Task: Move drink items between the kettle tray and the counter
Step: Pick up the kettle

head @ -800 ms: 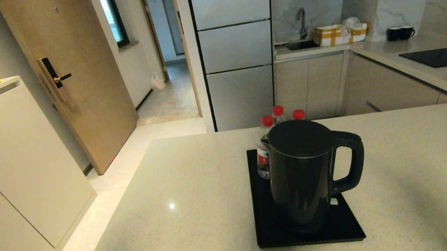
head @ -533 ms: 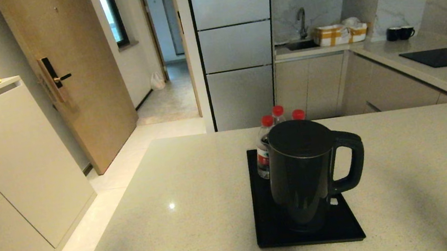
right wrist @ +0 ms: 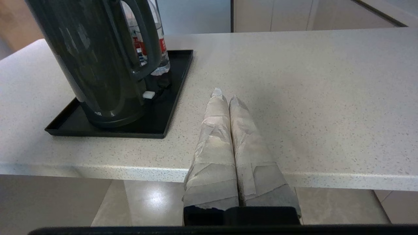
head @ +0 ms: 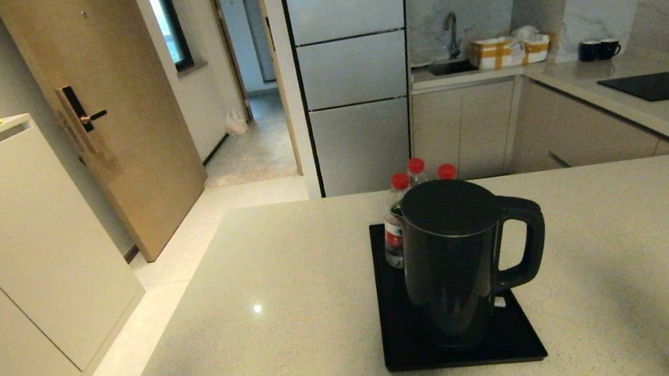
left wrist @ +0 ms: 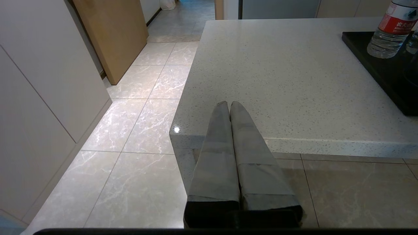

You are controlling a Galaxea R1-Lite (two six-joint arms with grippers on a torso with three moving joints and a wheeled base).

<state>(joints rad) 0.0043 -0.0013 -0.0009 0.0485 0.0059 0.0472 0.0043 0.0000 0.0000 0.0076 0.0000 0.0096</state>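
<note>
The tall matte black kettle (head: 457, 256) (right wrist: 98, 62) stands upright on the glossy black kettle tray (head: 404, 343) (right wrist: 163, 114), its loop handle turned to the right. Three red-capped water bottles (head: 394, 222) (left wrist: 388, 29) stand on the tray behind it. The tray rests on the beige speckled counter (head: 263, 331). Neither arm shows in the head view. My right gripper (right wrist: 225, 96) is shut and empty, over the counter's front edge to the right of the tray. Over the counter's near left corner my left gripper (left wrist: 228, 105) hangs shut and empty.
A cream cabinet (head: 1, 264) with yellow and black slippers stands at the left. Behind are a wooden door (head: 111, 115), a tall fridge (head: 354, 72), a sink (head: 452, 64), two dark mugs (head: 598, 50) and a black hob panel (head: 667, 85). Tiled floor (left wrist: 130, 130) lies left of the counter.
</note>
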